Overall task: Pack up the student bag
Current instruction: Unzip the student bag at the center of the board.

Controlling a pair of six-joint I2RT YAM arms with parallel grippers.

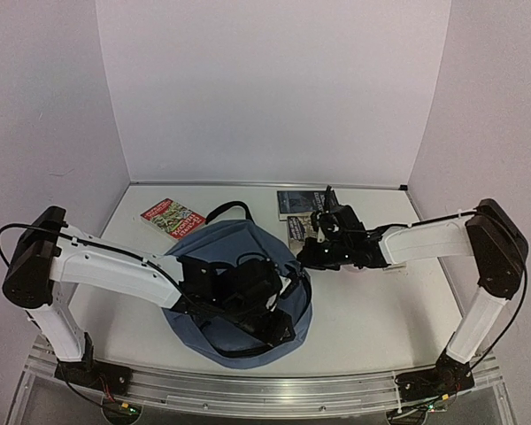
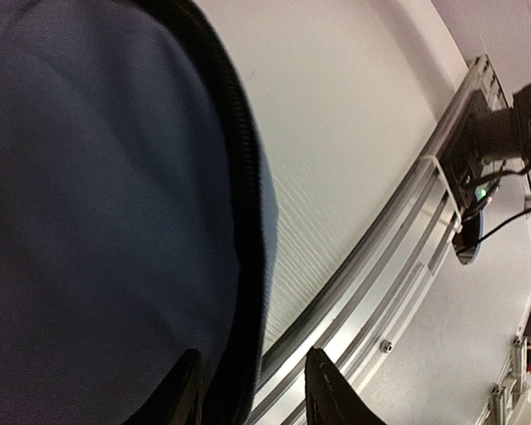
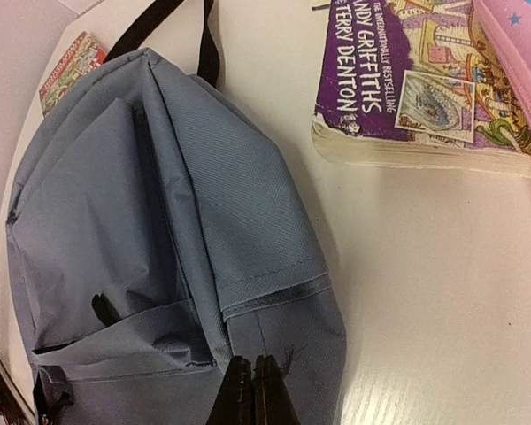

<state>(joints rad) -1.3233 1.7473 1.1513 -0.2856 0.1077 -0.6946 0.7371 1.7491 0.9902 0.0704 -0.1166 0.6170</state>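
Wide white desk (image 1: 380, 310), and in the middle of its near half lies the big rounded slate-blue fabric backpack (image 1: 208, 243), flat, its black top loop pointing at the far wall. The white left arm (image 1: 106, 266) reaches in low from the left, its black wrist right over the bag's near part. The white right arm (image 1: 425, 241) stretches across from the right, elbow high, wrist at the bag's right edge. Left fingers (image 2: 326, 398) are spread, and the bag's black zipper edge runs between them, with the aluminium rail (image 2: 398, 239) of the desk's near edge beyond. Right fingers (image 3: 241, 394) are pressed together, tips over the bag's fabric; whether any cloth is caught, I cannot tell. Just right of the bag sits a purple paperback (image 3: 407, 80), a pink pencil case (image 3: 513, 62) on its corner. A red-and-green book (image 1: 172, 218) lies by the bag's far left
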